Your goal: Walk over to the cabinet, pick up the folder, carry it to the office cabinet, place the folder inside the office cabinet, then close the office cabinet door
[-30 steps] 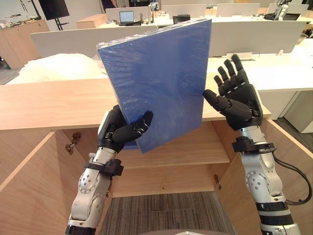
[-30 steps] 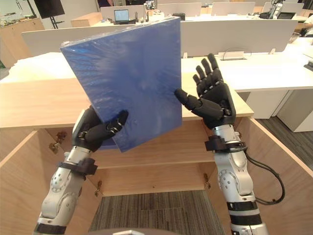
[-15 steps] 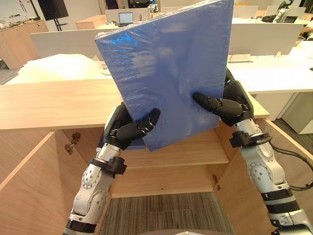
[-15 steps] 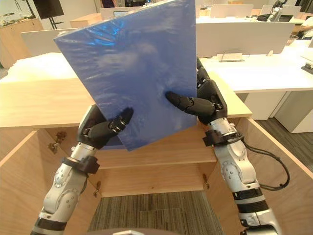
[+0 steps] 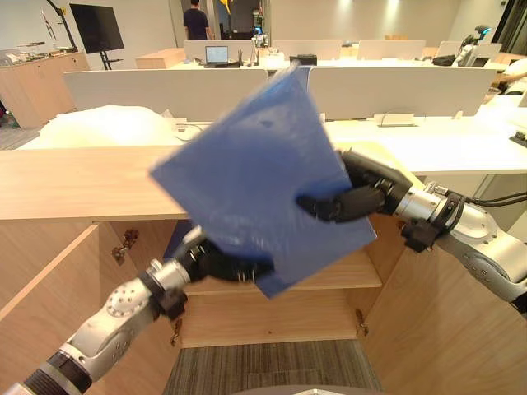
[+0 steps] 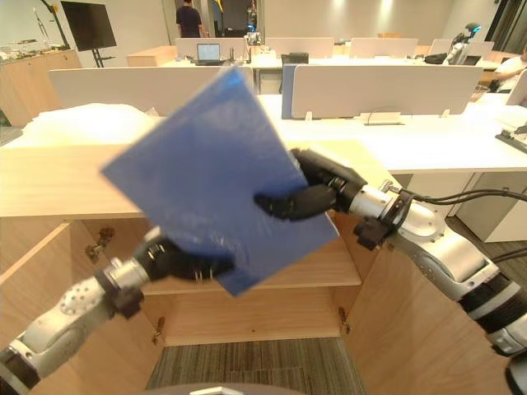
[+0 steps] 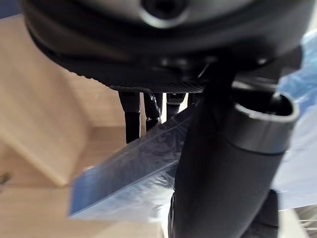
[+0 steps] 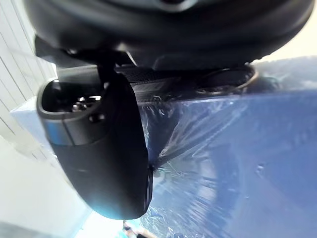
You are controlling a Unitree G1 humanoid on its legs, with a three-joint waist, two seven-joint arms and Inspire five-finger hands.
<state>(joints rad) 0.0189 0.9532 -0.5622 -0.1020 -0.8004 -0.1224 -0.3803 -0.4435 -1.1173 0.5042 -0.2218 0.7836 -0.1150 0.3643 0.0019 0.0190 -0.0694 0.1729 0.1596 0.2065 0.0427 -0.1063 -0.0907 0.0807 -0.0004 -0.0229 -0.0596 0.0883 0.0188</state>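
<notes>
Blue folder [image 5: 251, 169] tilted, pinched by left hand [image 5: 216, 263], right hand [image 5: 362, 196].

Blue folder [image 5: 255, 177], tilted, before open cabinet [image 5: 346, 276]

Ahead of me runs a row of white desk partitions [image 5: 156, 89]; just before the left one lies a heap of crumpled white plastic sheeting [image 5: 107, 127]; to my right a white desktop [image 5: 436, 148] carries a small white item [image 5: 398, 120] that I cannot make out; farther back an open laptop [image 5: 216, 55] sits on a desk, and a person [image 5: 196, 18] in a dark top stands beyond it; a dark screen [image 5: 96, 27] on a stand is at the far left; grey carpet [image 5: 272, 366] lies below me.
</notes>
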